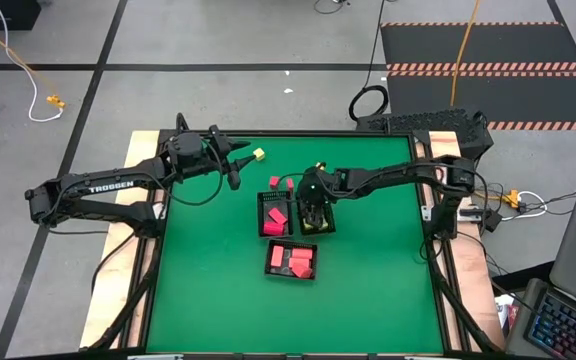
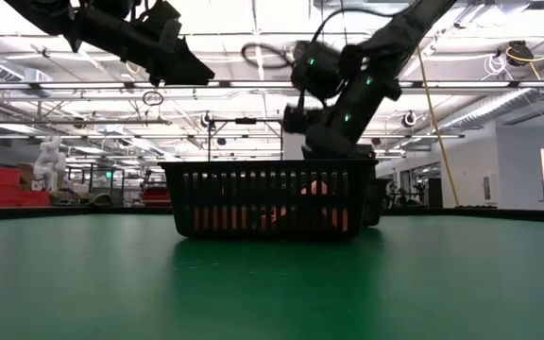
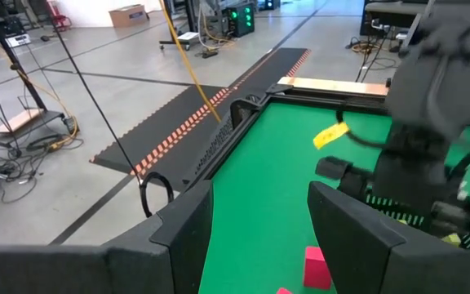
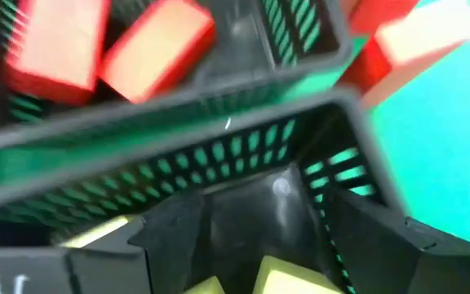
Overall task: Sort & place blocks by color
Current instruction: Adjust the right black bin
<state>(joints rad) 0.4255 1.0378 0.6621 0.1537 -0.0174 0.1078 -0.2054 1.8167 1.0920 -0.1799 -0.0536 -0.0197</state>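
right wrist view shows yellow blocks (image 4: 288, 276) — inside tray (image 4: 219, 155)

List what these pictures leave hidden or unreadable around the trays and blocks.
- High view: the right gripper covers the yellow tray's contents.
- Low view: the nearest tray's mesh wall blurs the red blocks behind it; the other trays are hidden.
- Right wrist view: yellow blocks cut off by the edge.
- Left wrist view: the right arm's body blocks the trays.

Black mesh tray (image 2: 268, 196) sits on the green table (image 2: 272, 283), red blocks (image 2: 317, 189) visible through its wall. One arm's gripper (image 2: 327, 144) reaches down behind the tray's rim; the other arm (image 2: 126, 33) is high, well clear.
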